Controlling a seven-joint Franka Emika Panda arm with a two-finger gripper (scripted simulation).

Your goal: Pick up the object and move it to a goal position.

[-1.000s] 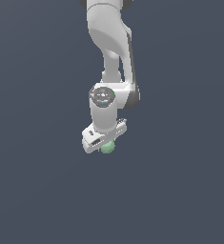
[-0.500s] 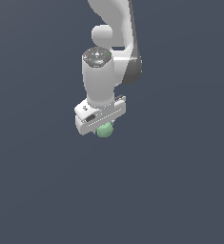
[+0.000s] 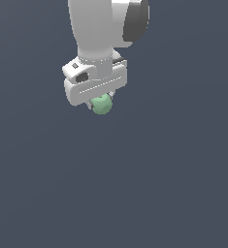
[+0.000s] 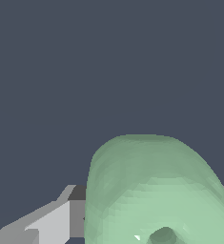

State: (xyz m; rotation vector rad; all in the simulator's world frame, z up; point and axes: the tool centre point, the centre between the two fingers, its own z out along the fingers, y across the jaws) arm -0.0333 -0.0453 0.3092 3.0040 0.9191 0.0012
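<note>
1. Gripper (image 3: 100,99): white, pointing downward, closed on the object (image 3: 102,104), which sits between its fingertips and protrudes just below the gripper body. In the exterior view the fingers are almost wholly hidden behind the body and the object; only small slivers show beside the green lump, so the contact surfaces cannot be made out there.
2. Object, wrist view (image 4: 156,190): a pale mint-green rounded lump filling much of the picture close to the camera, with a small dark dimple near the frame edge. Its far portion is cut off by the picture's border, so the full outline is not visible.
3. One finger (image 4: 51,221), wrist view: a grey-and-white angular piece touching the object's side. The opposite finger shows only as a thin grey sliver past the object's other side, mostly hidden behind it.
4. Arm (image 3: 101,29), exterior view: a thick white link rises straight up from the gripper and is cut off at the frame's top; a dark joint cap lies on its upper side, toward the exterior view's right.
5. Background (image 3: 173,184): a uniform dark slate-blue field surrounds the gripper in both views; no surface edge, shadow or marker can be distinguished in it.
</note>
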